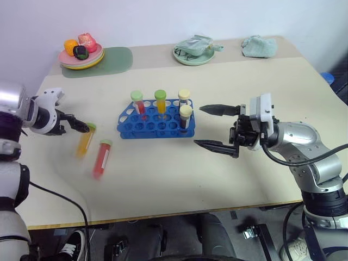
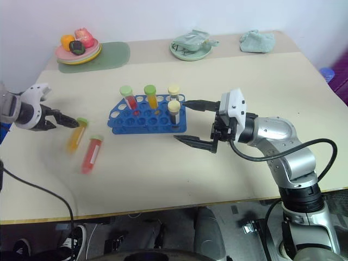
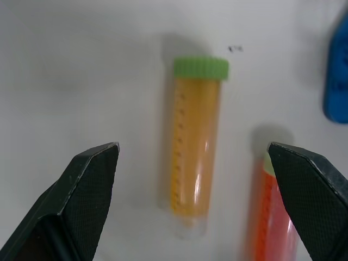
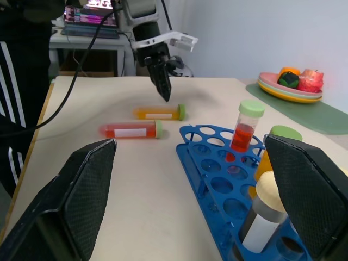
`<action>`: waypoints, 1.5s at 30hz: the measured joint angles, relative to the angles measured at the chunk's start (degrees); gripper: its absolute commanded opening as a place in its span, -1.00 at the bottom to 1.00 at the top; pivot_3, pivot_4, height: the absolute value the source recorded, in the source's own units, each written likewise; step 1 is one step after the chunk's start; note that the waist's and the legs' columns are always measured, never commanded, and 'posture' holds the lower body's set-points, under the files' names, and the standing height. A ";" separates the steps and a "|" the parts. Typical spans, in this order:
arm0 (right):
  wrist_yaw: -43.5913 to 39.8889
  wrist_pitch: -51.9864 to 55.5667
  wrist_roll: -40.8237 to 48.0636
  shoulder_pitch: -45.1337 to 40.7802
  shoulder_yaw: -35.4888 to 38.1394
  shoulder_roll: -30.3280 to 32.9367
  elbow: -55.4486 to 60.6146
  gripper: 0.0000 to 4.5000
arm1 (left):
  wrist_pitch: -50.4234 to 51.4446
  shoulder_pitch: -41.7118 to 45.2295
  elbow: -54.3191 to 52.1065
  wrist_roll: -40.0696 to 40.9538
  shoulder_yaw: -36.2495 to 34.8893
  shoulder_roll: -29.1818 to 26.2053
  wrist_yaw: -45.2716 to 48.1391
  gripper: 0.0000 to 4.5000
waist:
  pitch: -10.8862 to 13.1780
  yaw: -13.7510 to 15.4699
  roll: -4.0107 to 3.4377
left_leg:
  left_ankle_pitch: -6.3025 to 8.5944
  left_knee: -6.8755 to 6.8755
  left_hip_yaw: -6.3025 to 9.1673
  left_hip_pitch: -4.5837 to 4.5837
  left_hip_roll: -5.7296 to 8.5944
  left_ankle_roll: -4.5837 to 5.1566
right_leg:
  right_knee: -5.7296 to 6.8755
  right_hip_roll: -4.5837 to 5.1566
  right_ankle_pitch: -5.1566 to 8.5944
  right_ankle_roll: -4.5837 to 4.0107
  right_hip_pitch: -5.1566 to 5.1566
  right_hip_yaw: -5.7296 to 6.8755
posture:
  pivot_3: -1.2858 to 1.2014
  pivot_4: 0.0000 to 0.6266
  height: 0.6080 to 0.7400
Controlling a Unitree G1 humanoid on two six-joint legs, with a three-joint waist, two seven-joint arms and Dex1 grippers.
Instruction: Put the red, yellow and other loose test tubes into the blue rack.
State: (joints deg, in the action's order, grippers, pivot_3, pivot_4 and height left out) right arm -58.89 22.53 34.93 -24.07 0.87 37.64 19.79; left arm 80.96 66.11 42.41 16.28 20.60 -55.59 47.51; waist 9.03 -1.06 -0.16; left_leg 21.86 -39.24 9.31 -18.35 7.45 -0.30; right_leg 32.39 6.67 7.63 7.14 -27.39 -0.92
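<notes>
The right end effector (image 1: 216, 128) hovers wide beside the blue rack (image 1: 155, 120), while the left end effector (image 3: 198, 163), also wide, hangs over the yellow tube (image 3: 194, 144) beside the red tube (image 1: 101, 158) on the worktop (image 1: 179, 179).

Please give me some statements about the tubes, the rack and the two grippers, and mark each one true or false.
1. Two loose tubes lie on the table beside the blue rack. True: the yellow-orange tube and the red tube.
2. The left gripper is shut on the yellow-orange tube. False: it is open above it.
3. Four tubes stand in the blue rack. True.
4. The right gripper holds a tube. False: it is open and empty.
5. The loose red tube has a cream cap. False: green.
</notes>
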 measured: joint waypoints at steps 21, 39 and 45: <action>1.78 -0.08 -1.57 -0.74 -0.28 -0.55 -0.07 1.00 | -14.40 6.67 23.22 -15.72 4.09 9.85 9.46 0.62 | 0.00 0.03 0.01 | 0.00 -0.08 -0.18 -0.04 0.02 0.00 | -0.02 0.01 -0.02 0.03 0.01 0.01 | 0.03 -0.52 1.00; 2.01 -1.27 -3.23 -1.33 -0.29 -0.58 -1.58 1.00 | -15.74 6.05 25.63 -17.79 -2.92 11.79 4.90 -0.65 | -0.01 0.06 0.02 | 0.00 -0.21 -0.18 -0.03 0.02 0.00 | 0.07 0.02 -0.03 0.05 0.04 0.00 | 0.03 -0.52 1.00; 1.81 -1.75 -3.38 -1.32 -0.36 -0.59 -1.59 1.00 | -16.31 5.50 24.68 -18.49 -3.55 10.92 5.62 -0.65 | -0.01 -0.01 0.02 | 0.00 -0.25 -0.18 -0.07 0.02 0.00 | 0.08 0.02 -0.03 0.05 0.02 0.00 | 0.03 -0.52 1.00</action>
State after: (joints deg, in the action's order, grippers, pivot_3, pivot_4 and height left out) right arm -57.08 20.78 31.55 -25.39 0.51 37.04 18.20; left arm 64.64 71.61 67.09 -2.21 17.04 -44.67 53.13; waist 9.02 -1.07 -0.14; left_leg 21.87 -39.49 9.13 -18.42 7.47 -0.29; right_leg 32.47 6.69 7.60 7.19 -27.37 -0.91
